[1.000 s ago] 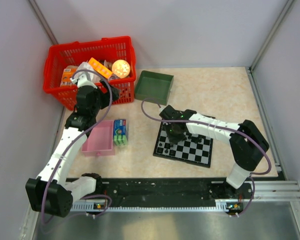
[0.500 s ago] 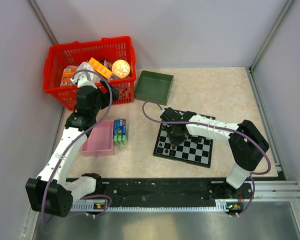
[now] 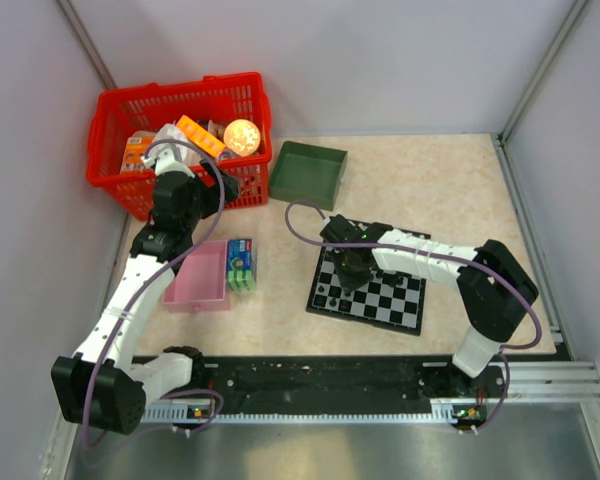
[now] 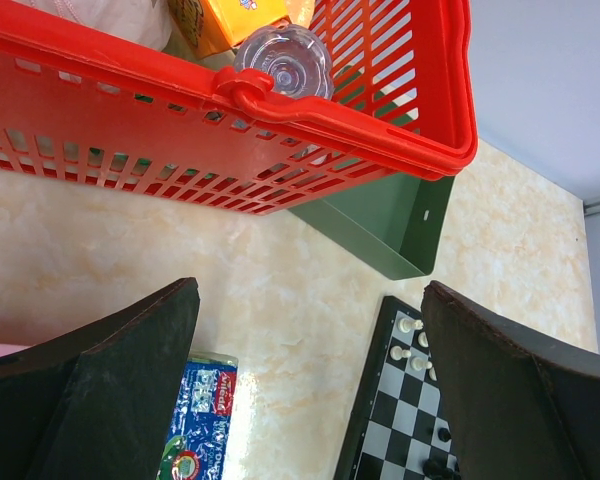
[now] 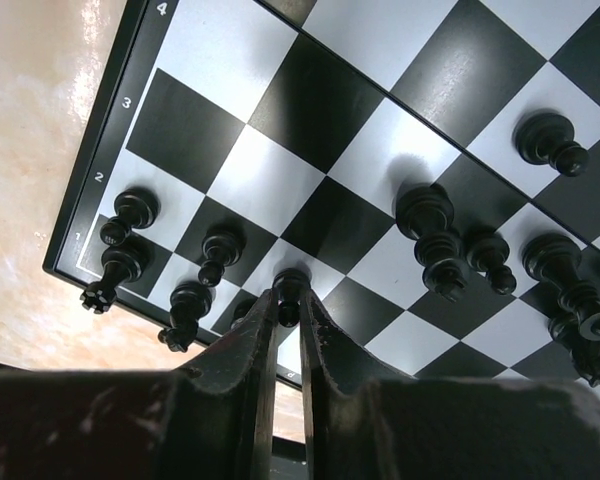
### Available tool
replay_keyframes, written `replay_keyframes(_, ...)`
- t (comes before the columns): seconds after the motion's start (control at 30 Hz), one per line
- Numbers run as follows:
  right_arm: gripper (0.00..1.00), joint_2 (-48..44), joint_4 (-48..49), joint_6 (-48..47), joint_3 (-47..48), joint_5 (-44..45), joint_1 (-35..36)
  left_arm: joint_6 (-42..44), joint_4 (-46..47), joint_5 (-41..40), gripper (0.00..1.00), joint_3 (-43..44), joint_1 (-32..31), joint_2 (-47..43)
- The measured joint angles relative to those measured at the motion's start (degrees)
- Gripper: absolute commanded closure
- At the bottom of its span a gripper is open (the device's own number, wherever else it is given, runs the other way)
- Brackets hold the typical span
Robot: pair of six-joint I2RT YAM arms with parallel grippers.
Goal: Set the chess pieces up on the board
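The left arm (image 3: 123,290) and the right arm (image 3: 420,256) were each built of white tubular links joined by bulky black joint housings, with larger black blocks near their bases. A thin purple cable (image 3: 286,218) ran loosely along each arm in wide loops, standing clear of the white shells. The left fingers (image 4: 110,390) were broad, matt black wedges with straight, sharp edges, while the right fingers (image 5: 242,365) were dark, narrow blades tapering to slim tips, their surfaces scuffed and scratched.

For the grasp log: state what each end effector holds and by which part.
Right end effector pinches a tiny black chess piece by its upper part. Left end effector: open, holding nothing.
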Motion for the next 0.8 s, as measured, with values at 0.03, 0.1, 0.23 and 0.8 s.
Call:
replay_keyframes(0.03,0.85,0.0,0.1,0.0,0.0,-0.1,0.0,0.0,0.0,0.0,0.02,0.0,0.0,0.0)
replay_keyframes(0.1,0.81,0.0,0.2,-0.1,0.0,-0.5,0.0,0.0,0.0,0.0,0.02,0.0,0.0,0.0)
replay_keyframes(0.23,0.76,0.0,0.6,-0.3,0.0,-1.0,0.0,0.0,0.0,0.0,0.02,0.0,0.0,0.0)
replay_keyframes(0.8,0.63,-12.6,-2.0,-1.5,1.9,2.8,-7.5,0.0,0.0,0.9,0.02,0.0,0.0,0.0)
